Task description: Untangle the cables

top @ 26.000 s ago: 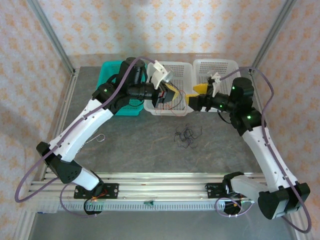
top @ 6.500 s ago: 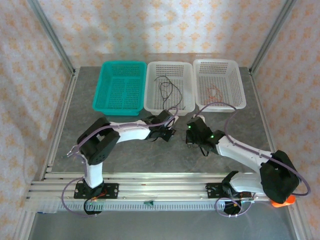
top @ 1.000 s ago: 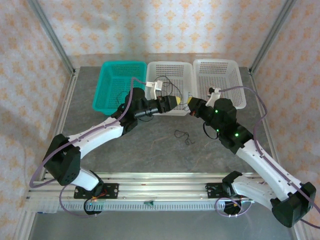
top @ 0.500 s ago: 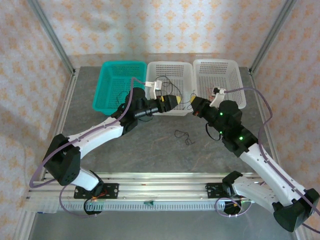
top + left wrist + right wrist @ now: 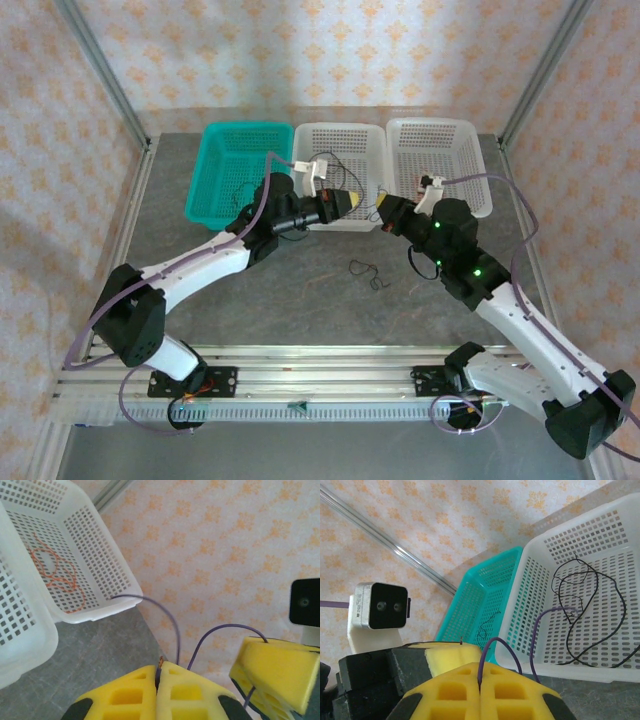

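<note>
Both pincers were clamped shut on a thin purple wire point(image 5: 171, 619). The left pincer point(image 5: 158, 681) had it nipped at the very tips of its yellow pads. The right pincer point(image 5: 480, 680), just beside it and facing it, gripped the wire the same way, with slack loops arching above and between them. Below the pair, toward the arm bases, a small black tangle point(image 5: 367, 271) lay on the table point(image 5: 250, 300). Beyond the left pincer an orange cable point(image 5: 59, 582) lay in the right white basket point(image 5: 100, 545). Beyond the right pincer a black cable point(image 5: 560, 582) lay in the middle white basket point(image 5: 540, 575).

The grips looked shallow, so I judged that a hard pull apart could slip the wire out of one pincer. It could also cinch any remaining knot tighter. One strand trailed toward the basket rim and might snag there or drag the basket.

The pinch points were buried between the pads. I could not tell whether this was one wire doubled over or two separate strands, nor where its free ends lay. A faint dark wire seemed to lie in the teal basket point(image 5: 470, 615), too thin to be sure of.
</note>
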Robot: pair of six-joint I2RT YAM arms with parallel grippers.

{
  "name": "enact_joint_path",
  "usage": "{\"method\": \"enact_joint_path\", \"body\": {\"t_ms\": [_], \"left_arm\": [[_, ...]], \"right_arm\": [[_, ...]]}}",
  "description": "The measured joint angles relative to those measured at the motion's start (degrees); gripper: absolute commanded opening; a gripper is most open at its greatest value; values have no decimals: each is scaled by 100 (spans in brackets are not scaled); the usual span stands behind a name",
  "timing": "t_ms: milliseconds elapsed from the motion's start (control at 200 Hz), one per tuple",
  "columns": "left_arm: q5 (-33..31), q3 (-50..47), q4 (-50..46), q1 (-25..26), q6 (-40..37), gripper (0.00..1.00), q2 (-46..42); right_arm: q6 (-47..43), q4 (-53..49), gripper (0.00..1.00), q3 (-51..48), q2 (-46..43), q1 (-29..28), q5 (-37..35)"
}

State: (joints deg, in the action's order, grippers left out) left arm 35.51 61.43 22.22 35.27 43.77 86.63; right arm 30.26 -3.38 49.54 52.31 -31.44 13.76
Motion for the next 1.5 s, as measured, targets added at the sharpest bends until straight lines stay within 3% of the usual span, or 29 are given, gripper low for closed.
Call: {"method": "enact_joint_path", "body": {"t_ms": [90, 150, 260, 751, 836, 926, 1026, 1282, 1502], "left_arm": [[-114, 291, -420, 0, -306, 0, 0], [-234, 542, -758, -7, -562, 0, -4], [-437, 977, -1357, -55, -1023, 0, -72], [-564, 2149, -2911, -820, -2175, 0, -201], [-549, 2258, -3080, -992, -2282, 0, -201], [-570, 2400, -3276, -1178, -2337, 0, -201], [-741, 2616, -3591, -1399, -2437, 0, -201], [-1725, 3222, -4306, -1812, -2688, 0, -103], [-2559, 3541, -4828, -2055, -2874, 0, 481]], "right_arm": [[-15, -15, 1, 0, -9, 0, 0], [-48, -101, 15, 17, -9, 0, -22], [-184, -345, 33, 114, -9, 0, -190], [-743, -745, 52, 841, -33, 0, -997], [-785, -868, 64, 890, 2, 13, -1185], [-826, -955, 66, 918, 81, 15, -1392], [-833, -1032, 81, 918, 197, 15, -1576], [-1008, -1606, 89, 907, 914, 39, -1694], [-990, -2006, 92, 577, 1593, 37, -1510]]}}
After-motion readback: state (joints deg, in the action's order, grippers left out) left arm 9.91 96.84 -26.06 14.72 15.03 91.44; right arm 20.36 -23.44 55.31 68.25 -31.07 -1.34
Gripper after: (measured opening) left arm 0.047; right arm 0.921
